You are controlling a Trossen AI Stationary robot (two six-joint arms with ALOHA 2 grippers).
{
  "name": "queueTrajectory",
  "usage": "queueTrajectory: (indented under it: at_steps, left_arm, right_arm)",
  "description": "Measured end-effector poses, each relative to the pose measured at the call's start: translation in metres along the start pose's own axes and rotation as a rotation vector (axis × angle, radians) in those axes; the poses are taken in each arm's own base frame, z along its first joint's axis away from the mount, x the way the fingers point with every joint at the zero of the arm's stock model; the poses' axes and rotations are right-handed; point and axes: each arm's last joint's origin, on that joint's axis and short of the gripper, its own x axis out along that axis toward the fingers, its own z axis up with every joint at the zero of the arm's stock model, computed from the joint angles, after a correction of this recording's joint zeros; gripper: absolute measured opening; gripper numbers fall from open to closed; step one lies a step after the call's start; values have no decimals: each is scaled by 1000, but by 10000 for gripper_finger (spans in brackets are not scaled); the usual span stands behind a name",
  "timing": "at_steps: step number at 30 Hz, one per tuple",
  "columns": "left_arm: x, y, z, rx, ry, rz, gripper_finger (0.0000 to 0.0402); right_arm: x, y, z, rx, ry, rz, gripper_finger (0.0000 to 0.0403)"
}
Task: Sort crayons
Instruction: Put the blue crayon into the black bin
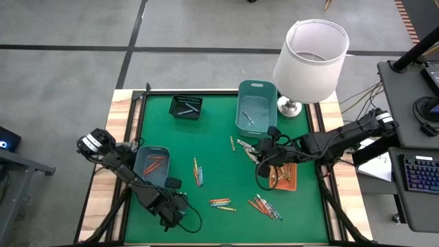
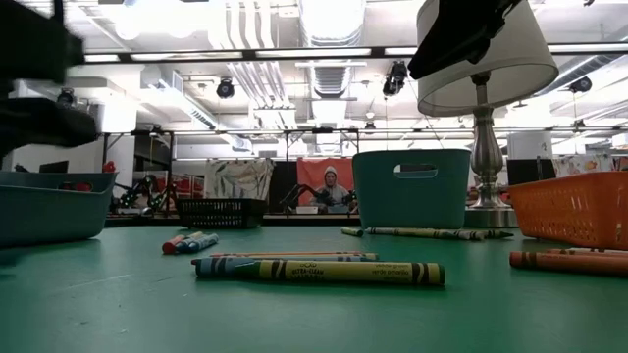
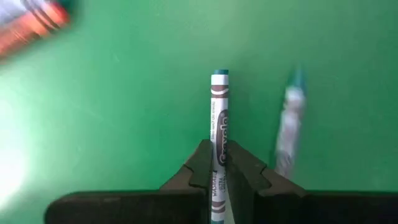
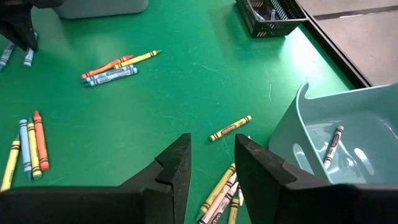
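Crayons lie scattered over the green table (image 1: 219,137), singly and in small groups (image 1: 221,203), (image 4: 112,68). My left gripper (image 1: 177,204) is low over the table's near left part, shut on a blue crayon with a white wrapper (image 3: 219,118). A second blue crayon (image 3: 289,124) lies beside it on the mat. My right gripper (image 4: 208,165) hangs open above a cluster of crayons (image 4: 217,193) next to the teal bin (image 1: 256,110), touching nothing. My left gripper pinches the blue crayon between its two fingers (image 3: 200,167), on the wrapper's two sides (image 3: 217,157) toward the crayon's near end. The fingers come steeply from above. The crayon's flat end sticks out beyond them; whether it is off the mat I cannot tell.
A blue-grey tray (image 1: 152,165) with orange and red crayons stands by the left arm. A black basket (image 1: 185,108) is at the far side, an orange tray (image 1: 282,175) at the right. One crayon (image 4: 333,146) lies in the teal bin. A lamp (image 1: 309,58) stands far right.
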Motion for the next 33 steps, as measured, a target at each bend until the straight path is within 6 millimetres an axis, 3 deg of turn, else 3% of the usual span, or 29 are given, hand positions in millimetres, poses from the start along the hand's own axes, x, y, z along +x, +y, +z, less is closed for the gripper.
queueTrajectory:
  at_steps: [9, 17, 25, 33]
  left_arm:
    - [-33, 8, 32, 4, -1, 97, 1]
    - [-80, 40, 69, 110, 38, 231, 0]
    - [-117, 102, 87, 262, 50, 308, 0]
    - [-145, 200, 70, 238, 56, 374, 0]
  right_arm:
    - [0, 0, 0, -31, 1, 0, 111]
    - [0, 0, 0, -42, 1, 0, 111]
    - [0, 0, 0, -45, 2, -1, 111]
    - [0, 0, 0, -33, -5, 2, 111]
